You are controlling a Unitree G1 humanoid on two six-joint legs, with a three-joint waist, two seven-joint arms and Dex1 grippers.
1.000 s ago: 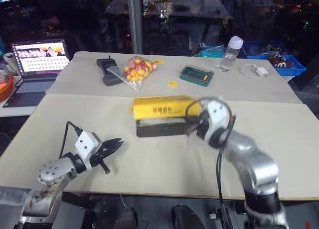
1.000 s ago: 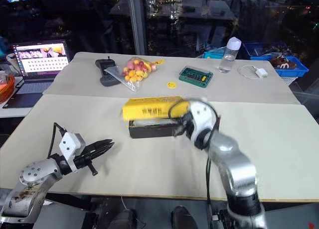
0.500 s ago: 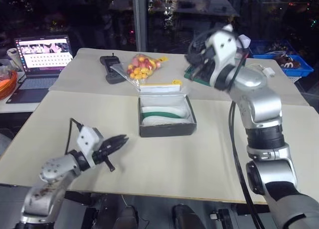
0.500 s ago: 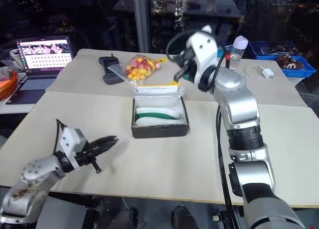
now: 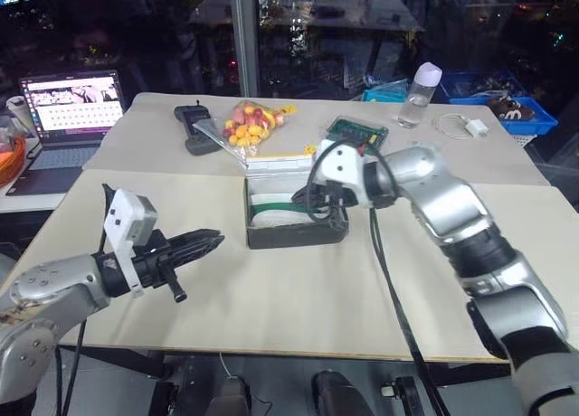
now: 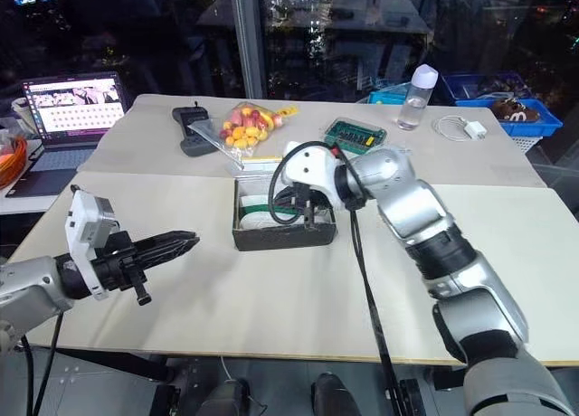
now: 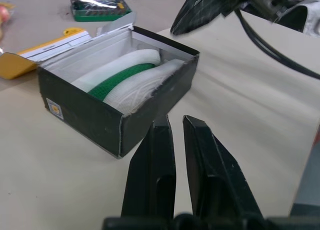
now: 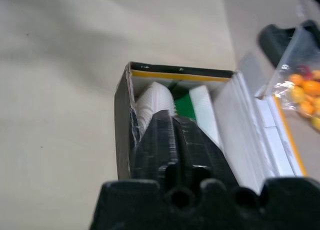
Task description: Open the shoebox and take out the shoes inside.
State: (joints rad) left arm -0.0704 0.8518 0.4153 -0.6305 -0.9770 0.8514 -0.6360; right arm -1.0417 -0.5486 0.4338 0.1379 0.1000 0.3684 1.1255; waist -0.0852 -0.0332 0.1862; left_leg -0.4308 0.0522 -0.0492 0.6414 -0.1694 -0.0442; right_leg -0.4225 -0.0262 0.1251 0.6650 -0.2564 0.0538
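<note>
A laptop (image 5: 74, 104) with a lit screen sits at the far left edge, well behind the left gripper (image 5: 204, 243). That gripper hangs above the pale table (image 5: 298, 307) with its two black fingers pressed together, holding nothing, tips aimed at the shoebox (image 5: 294, 210) a short way ahead to its right. The shoebox stands open, its yellow lid (image 7: 47, 50) folded back flat on the far side. Inside lie the shoes (image 7: 132, 75), green with pale undersides, packed side by side. The right gripper (image 6: 306, 203) reaches from the box's right side out above the open box, its fingers (image 8: 172, 140) nearly together and poised over the shoes; they do not yet touch or grip one. Behind the box, beyond that gripper, lie a bag of sweets (image 5: 249, 127), a black handset (image 5: 192, 127), a teal studded case (image 5: 357, 133) and a clear bottle (image 5: 419, 95).
</note>
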